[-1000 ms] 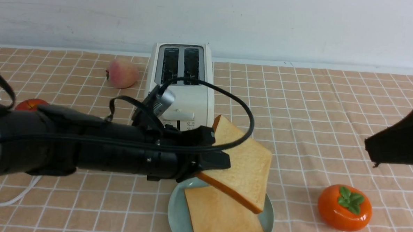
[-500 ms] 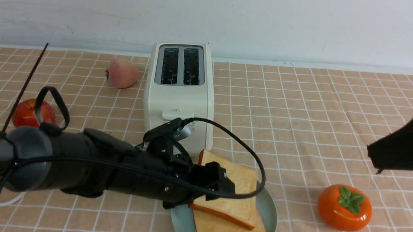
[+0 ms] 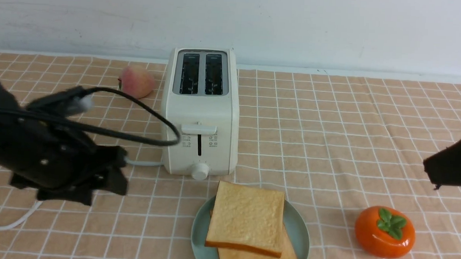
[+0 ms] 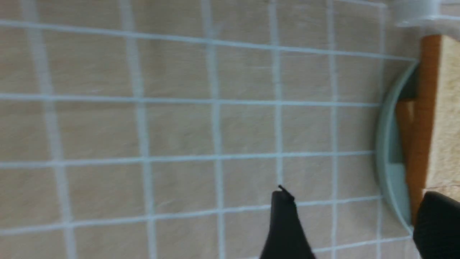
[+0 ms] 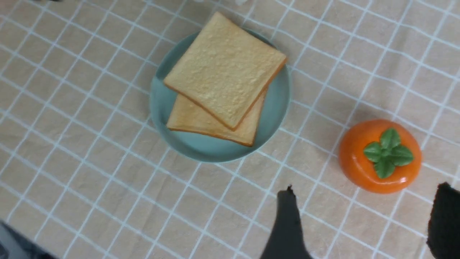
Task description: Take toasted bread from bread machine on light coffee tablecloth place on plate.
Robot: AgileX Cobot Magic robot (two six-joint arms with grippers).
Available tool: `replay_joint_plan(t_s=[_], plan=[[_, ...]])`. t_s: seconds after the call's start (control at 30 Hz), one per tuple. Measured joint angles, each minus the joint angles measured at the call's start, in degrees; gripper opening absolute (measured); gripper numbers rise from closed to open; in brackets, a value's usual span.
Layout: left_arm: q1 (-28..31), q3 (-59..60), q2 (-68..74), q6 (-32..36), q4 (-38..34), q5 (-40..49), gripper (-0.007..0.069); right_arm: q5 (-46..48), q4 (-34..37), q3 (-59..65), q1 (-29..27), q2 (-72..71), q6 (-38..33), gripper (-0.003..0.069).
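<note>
lying on plate [image 3: 298, 226], toasted bread [image 3: 246, 217] looks light, stiff, crumbly; pinch crust edges. left claw [image 4: 357, 192], right claw [image 5: 366, 187] gape empty.

left end effector [image 4: 355, 194] open, right end effector [image 5: 366, 187] open

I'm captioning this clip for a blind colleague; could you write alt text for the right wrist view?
Two slices of toasted bread lie stacked, askew, on a pale blue-green plate on a tan checked tablecloth. An orange persimmon sits beside the plate, not touching it, and the right pincer stands open above the cloth.
</note>
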Motion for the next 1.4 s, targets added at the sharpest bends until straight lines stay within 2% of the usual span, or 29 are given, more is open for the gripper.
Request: replay_joint_plan(t_s=[0.03,0.07,0.17,0.23,0.37,0.43,0.47,0.57,0.6,0.63,0.8,0.83,0.87,0.9,0.97,1.07,1.17,1.4], plan=[[0.19,0.0,-1.02,-0.79,0.5,0.26,0.0421,-0.15,-0.34,0.0,0.0,0.0,0.28,0.0492],[1.17,0.0,-5.42,-3.18,3.43,1.89,0.0367,-1.56,-3.57,0.0,0.0,0.0,3.09,0.0477],[1.33,0.0,-13.86,-4.25,4.87,2.51,0.0257,-3.58,-9.26,0.0,-0.06,-0.16,8.59,0.0406],[1.33,0.0,-19.94,-4.25,4.99,2.32,0.0175,-6.26,-11.51,1.03,-0.1,-1.31,10.66,0.0309],[1.33,0.41,-29.26,-4.19,7.1,1.54,0.0036,-16.22,-13.82,8.97,-0.1,-7.71,14.47,0.0057],[1.33,2.01,-33.46,-4.19,8.08,0.86,-0.0011,-22.31,-16.3,14.86,-0.1,-12.2,17.08,-0.0003],[1.33,2.24,-33.87,-4.19,8.2,0.7,-0.0014,-22.9,-16.63,16.34,-0.1,-13.31,17.33,-0.0009],[1.33,8.62,-39.98,-4.19,8.76,-1.45,-0.0014,-33.08,-22.84,31.0,-0.17,-24.9,21.27,-0.0019],[1.33,9.06,-40.6,-4.19,8.76,-1.6,-0.0014,-33.49,-23.07,31.0,-0.17,-24.9,21.52,-0.0019],[1.33,12.71,-42.63,-4.19,8.62,-2.88,-0.0014,-36.43,-25.05,37.76,-0.17,-30.76,23.54,-0.0019],[1.33,21.0,-47.03,-2.9,5.19,-7.55,-0.0014,-40.0,-28.63,56.31,-0.17,-47.8,31.95,-0.0018],[1.33,21.0,-47.03,-2.9,4.99,-7.73,-0.0014,-40.0,-28.63,56.92,-0.17,-48.37,32.15,-0.0018],[0.84,21.9,-47.17,-1.22,3.5,-9.31,-0.0014,-41.49,-32.27,61.42,-0.17,-53.09,33.38,-0.0018],[0.59,21.91,-47.17,-1.01,3.15,-9.47,-0.0014,-41.74,-32.88,61.78,-0.17,-53.56,33.48,-0.0018],[-1.99,22.24,-47.11,1.63,2.2,-11.7,-0.0014,-46.86,-41.06,64.11,-0.17,-58.24,34.18,-0.0017],[-5.37,22.24,-47.11,2.24,2.33,-13.13,-0.0014,-53.69,-46.56,64.19,-0.17,-60.89,34.9,-0.0015],[-6.0,22.24,-47.11,2.31,2.44,-13.63,-0.0014,-57.54,-48.12,64.19,-0.17,-61.02,37.35,-0.0015],[-6.07,22.24,-47.11,2.31,1.81,-14.29,-0.0014,-58.82,-48.3,64.19,-0.17,-61.02,41.84,-0.001]])
